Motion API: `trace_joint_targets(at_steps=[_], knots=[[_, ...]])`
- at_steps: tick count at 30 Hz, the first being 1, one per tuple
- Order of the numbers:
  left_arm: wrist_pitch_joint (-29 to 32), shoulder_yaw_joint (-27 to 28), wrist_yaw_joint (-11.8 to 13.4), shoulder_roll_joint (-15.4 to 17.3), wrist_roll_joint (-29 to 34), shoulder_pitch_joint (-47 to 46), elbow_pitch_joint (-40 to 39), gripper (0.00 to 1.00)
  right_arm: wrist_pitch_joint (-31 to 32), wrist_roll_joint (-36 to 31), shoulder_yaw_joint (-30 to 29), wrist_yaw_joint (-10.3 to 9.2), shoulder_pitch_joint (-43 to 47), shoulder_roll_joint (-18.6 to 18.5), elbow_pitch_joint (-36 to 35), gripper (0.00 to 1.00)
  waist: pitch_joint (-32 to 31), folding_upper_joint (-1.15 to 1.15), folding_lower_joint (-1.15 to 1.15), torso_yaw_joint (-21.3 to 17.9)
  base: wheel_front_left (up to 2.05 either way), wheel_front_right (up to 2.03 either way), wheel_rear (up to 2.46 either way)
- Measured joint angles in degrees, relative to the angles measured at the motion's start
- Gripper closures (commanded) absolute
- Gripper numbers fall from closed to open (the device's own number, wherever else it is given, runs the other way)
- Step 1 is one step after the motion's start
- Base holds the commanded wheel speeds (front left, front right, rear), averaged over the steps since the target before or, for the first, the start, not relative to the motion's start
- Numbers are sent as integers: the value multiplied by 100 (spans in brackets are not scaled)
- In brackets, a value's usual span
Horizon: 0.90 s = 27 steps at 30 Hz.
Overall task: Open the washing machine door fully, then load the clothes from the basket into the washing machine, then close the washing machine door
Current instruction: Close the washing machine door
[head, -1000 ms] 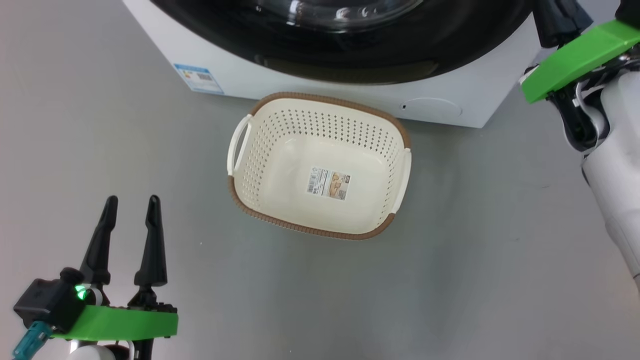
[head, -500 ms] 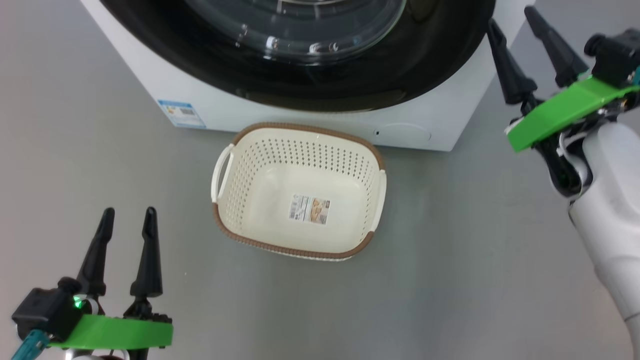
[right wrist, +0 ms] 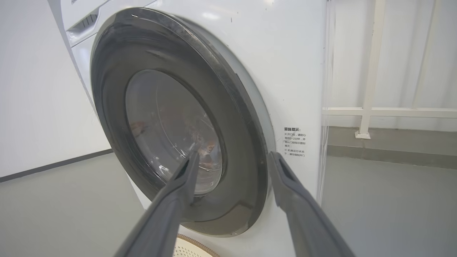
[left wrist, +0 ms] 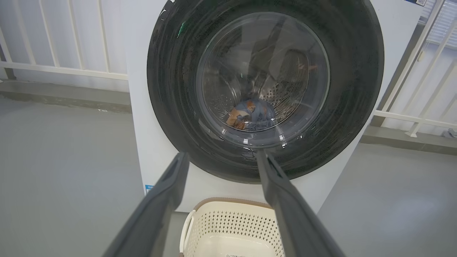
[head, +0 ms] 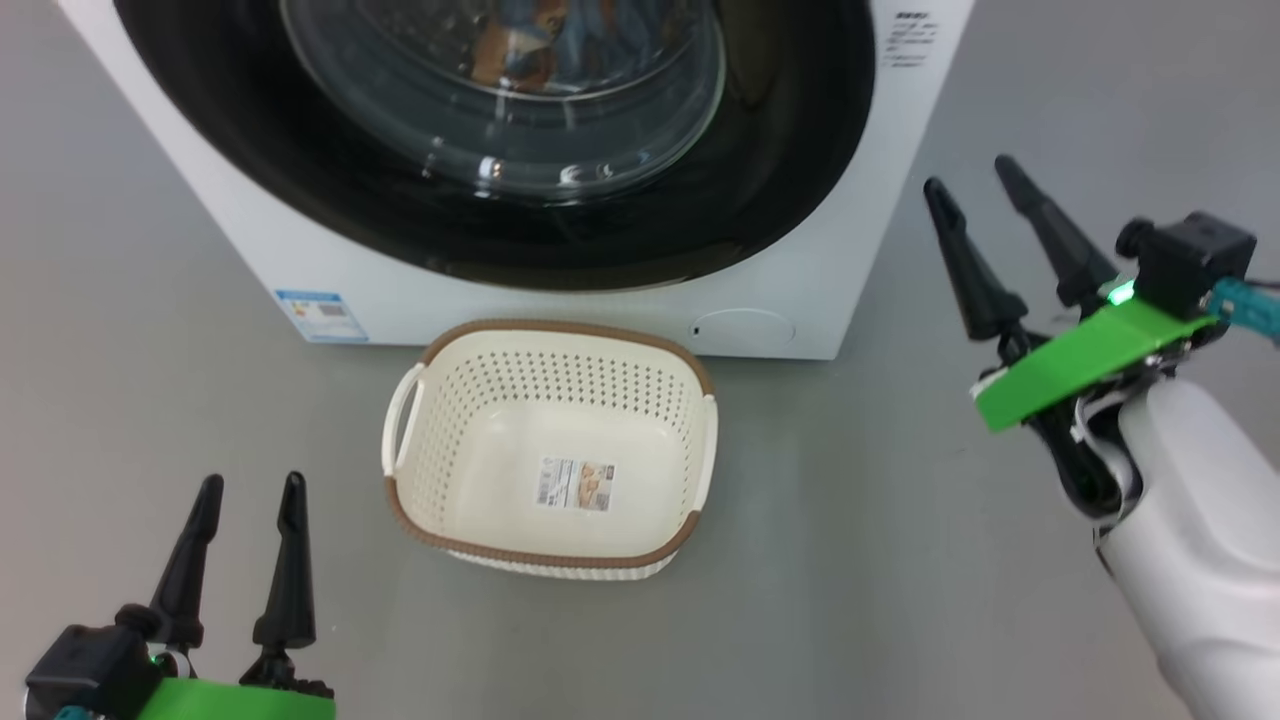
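Note:
The white washing machine (head: 850,200) fills the top of the head view, its round black door (head: 800,150) lying flat against its front. Through the glass window, blue and orange clothes (left wrist: 246,114) lie in the drum. The cream basket (head: 430,450) sits on the floor in front of the machine, only a label on its base. My left gripper (head: 250,487) is open at the lower left, apart from the basket. My right gripper (head: 970,172) is open beside the machine's right corner, holding nothing. The right wrist view looks along the door (right wrist: 246,142) from the side.
Grey floor (head: 880,560) surrounds the basket. A small blue sticker (head: 320,313) marks the machine's lower left front. White railings (left wrist: 71,71) and a low kerb stand behind the machine on both sides (right wrist: 375,110).
The head camera has tilted up, so machine and basket sit lower in view. My right gripper has opened and drawn back from the machine's right side. The left gripper is unchanged.

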Motion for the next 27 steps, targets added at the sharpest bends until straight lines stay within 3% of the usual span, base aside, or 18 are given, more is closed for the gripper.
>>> trace_joint_targets(at_steps=[9, 27], knots=[[0, 31, 0, 48, -1, 231, -5, 0, 0, -56, 100, 0, 969, 1, -541, 0, -378, 0, 0, -361, 0, 0, 0], [0, 93, 0, 31, -40, 503, -93, 0, 0, -450, -651, -1, 2655, 377, -1098, 0, -908, 0, 0, -899, 0, 0, 0]])
